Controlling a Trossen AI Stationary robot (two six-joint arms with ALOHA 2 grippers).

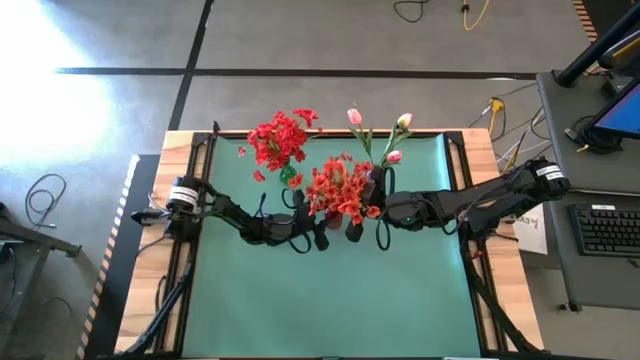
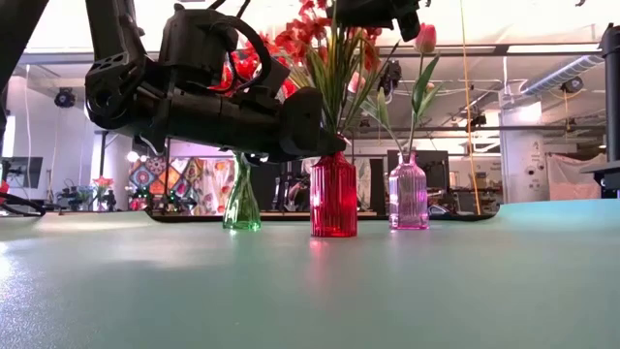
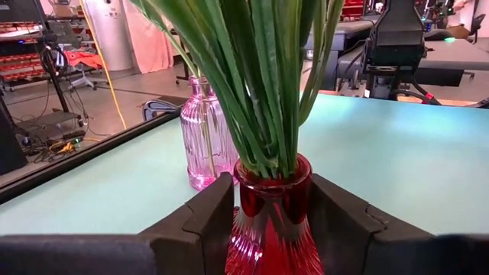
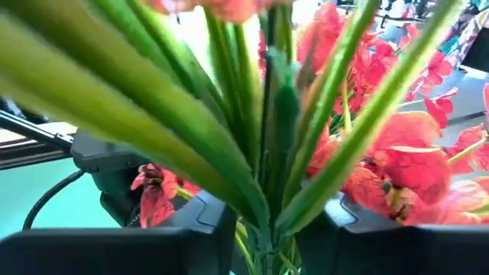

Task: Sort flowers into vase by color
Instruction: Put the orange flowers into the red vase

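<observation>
**Operator:** Red ribbed glass is what I see between my left gripper (image 3: 267,221) fingers: it is clamped on the neck of the red vase (image 2: 333,196), I think to steady it while stems go in.

**Observer:** And the other arm?

**Operator:** The right gripper (image 4: 267,229) is up among the orange-red flowers (image 1: 340,190), its fingers on either side of the green stems (image 4: 267,137) above that vase. The fingers stand close around the bunch, but I cannot tell whether they are pinching the stems or letting go.

**Observer:** Where does the sorting stand?

**Operator:** The orange-red cluster sits with its stems in the red vase at the middle of the green worktop (image 1: 330,300). The pink tulip buds (image 1: 380,130) stand in the pink vase (image 2: 408,194) just beside it, and the red blossoms (image 1: 280,140) rise over the green vase (image 2: 241,199) on the other side. I judge the job nearly done.

**Observer:** Any risk?

**Operator:** Pulling the right arm away through the blossoms could drag stems out or tip the vase, hence the left hold.
</observation>
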